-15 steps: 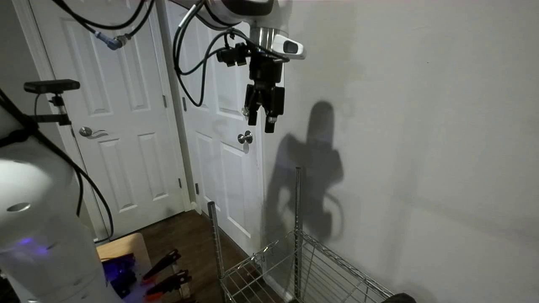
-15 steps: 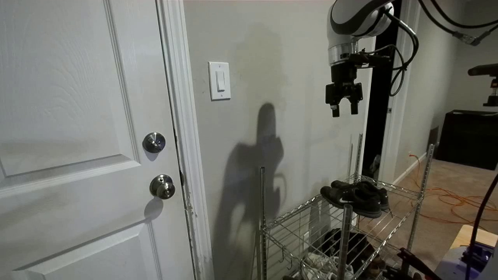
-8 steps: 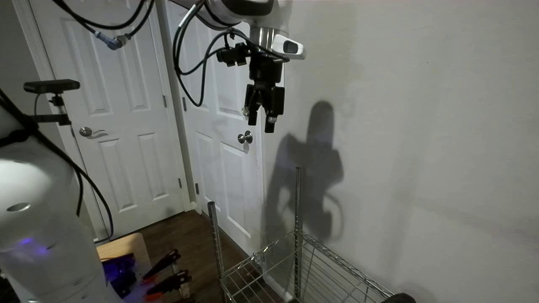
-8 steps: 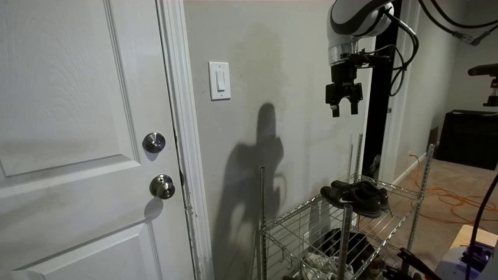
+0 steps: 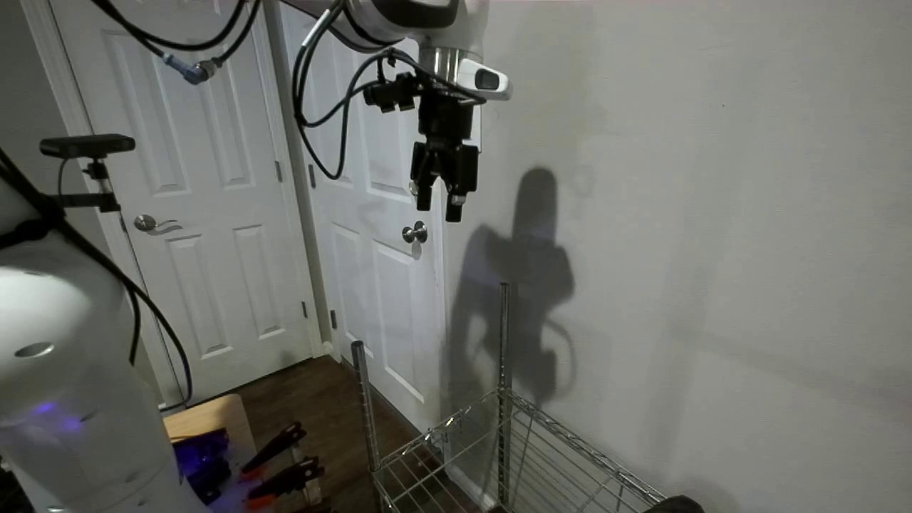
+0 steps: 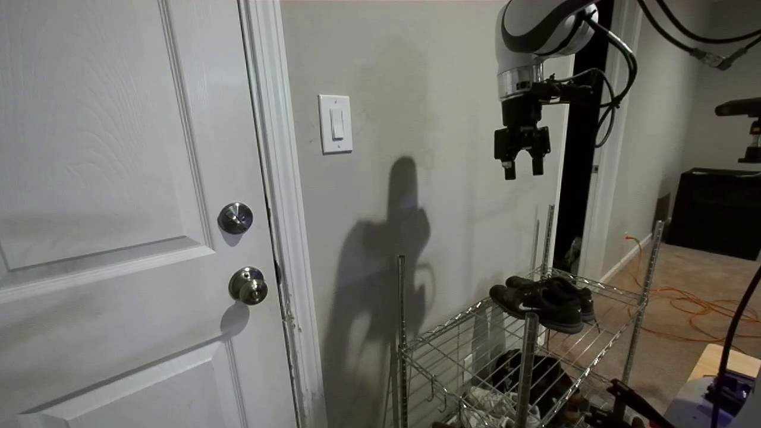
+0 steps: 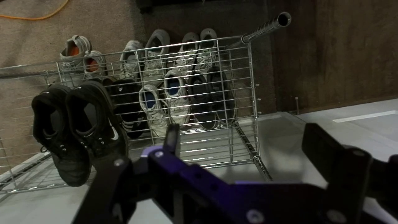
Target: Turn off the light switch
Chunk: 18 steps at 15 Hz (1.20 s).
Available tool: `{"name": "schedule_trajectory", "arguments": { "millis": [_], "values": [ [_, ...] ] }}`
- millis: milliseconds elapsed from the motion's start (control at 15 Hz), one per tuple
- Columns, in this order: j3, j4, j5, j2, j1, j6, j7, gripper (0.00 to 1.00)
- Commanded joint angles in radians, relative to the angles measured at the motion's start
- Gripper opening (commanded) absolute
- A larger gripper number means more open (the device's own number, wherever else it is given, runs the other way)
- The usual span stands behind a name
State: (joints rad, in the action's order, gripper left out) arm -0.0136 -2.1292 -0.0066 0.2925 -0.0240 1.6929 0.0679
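Note:
The light switch (image 6: 336,123) is a white wall plate with an upright rocker, on the wall beside the door frame in an exterior view. In the exterior view with two doors it is mostly or wholly hidden behind the gripper (image 5: 439,207). The gripper (image 6: 524,170) points straight down, well to the right of the switch and apart from it. Its two fingers are spread with nothing between them. The wrist view, past the open fingers (image 7: 242,129), shows the rack and wall below; the switch is out of view there.
A wire rack (image 6: 464,318) with upright posts (image 5: 504,342) stands below the gripper against the wall. Black shoes (image 6: 544,302) sit on its top shelf. A white door (image 6: 119,178) with a round knob (image 6: 248,286) is left of the switch. Cables (image 5: 342,107) loop beside the wrist.
The arm and gripper have shifted slightly to the left in both exterior views in the last half second, and their shadow on the wall with them. The gripper stays open.

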Motion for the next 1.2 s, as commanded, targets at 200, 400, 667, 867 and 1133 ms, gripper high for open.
{"name": "schedule_trajectory", "arguments": {
  "millis": [200,400,667,867,1133],
  "values": [
    [0.135,0.193,-0.038,-0.174,0.096,0.047,0.052,1.0],
    [0.172,0.309,-0.078,-0.265,0.132,0.1,0.083,1.0],
    [0.188,0.456,-0.081,-0.363,0.174,0.102,0.073,1.0],
    [0.178,0.432,-0.069,-0.349,0.18,0.117,0.068,1.0],
    [0.178,0.445,-0.069,-0.361,0.182,0.116,0.068,1.0]
  ]
}}
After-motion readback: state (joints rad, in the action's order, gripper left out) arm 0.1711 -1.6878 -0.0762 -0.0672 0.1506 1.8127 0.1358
